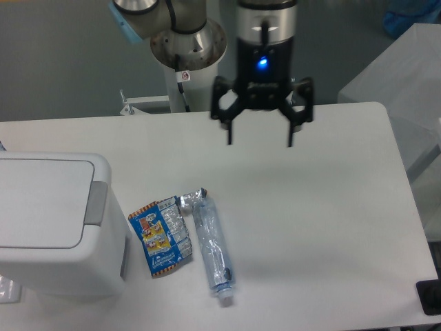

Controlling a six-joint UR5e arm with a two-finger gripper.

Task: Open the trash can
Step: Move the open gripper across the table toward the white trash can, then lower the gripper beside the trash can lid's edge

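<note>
Gripper (260, 134): jaws spread wide, empty. Trash can (52, 221): lid shut, well left and nearer the camera, across the table (331, 207).
</note>
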